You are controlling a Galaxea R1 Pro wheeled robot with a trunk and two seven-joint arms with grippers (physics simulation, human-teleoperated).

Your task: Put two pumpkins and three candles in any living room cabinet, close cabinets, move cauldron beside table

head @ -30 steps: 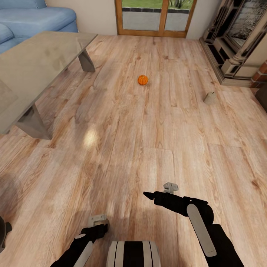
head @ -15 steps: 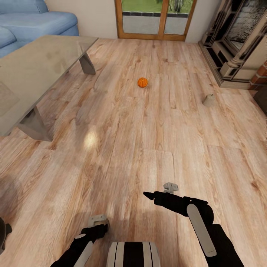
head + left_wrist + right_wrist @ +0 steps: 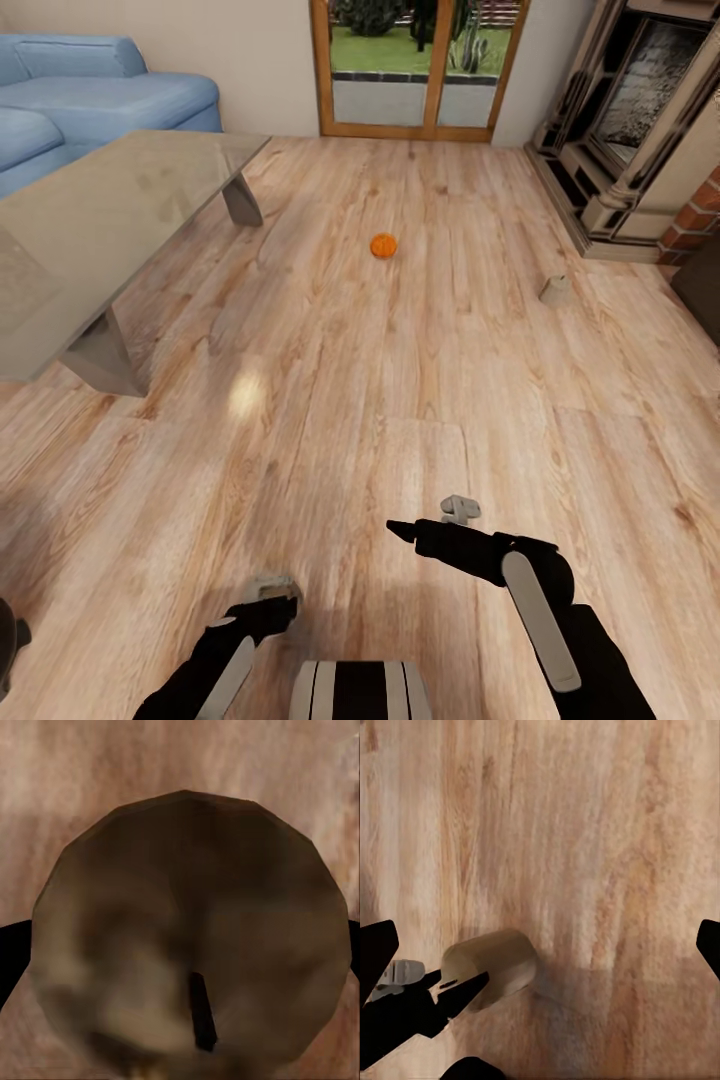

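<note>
One small orange pumpkin lies on the wood floor mid-room, far ahead of both arms. A beige candle stands on the floor to its right, near the fireplace. My left gripper is low by my base, shut on another beige candle whose dark wick faces the left wrist camera. The right wrist view looks down on that held candle. My right gripper hovers over bare floor, open, with its black fingertips spread wide. The glass-topped coffee table stands at the left.
A blue sofa sits behind the table. A glazed door is straight ahead and a stone fireplace is at the right. A dark-brown corner shows at the right edge. A dark object pokes in at lower left.
The whole picture has shifted downward, showing more of the door and sofa, so the camera has moved. Both arms keep their pose and the left gripper still holds its candle.
</note>
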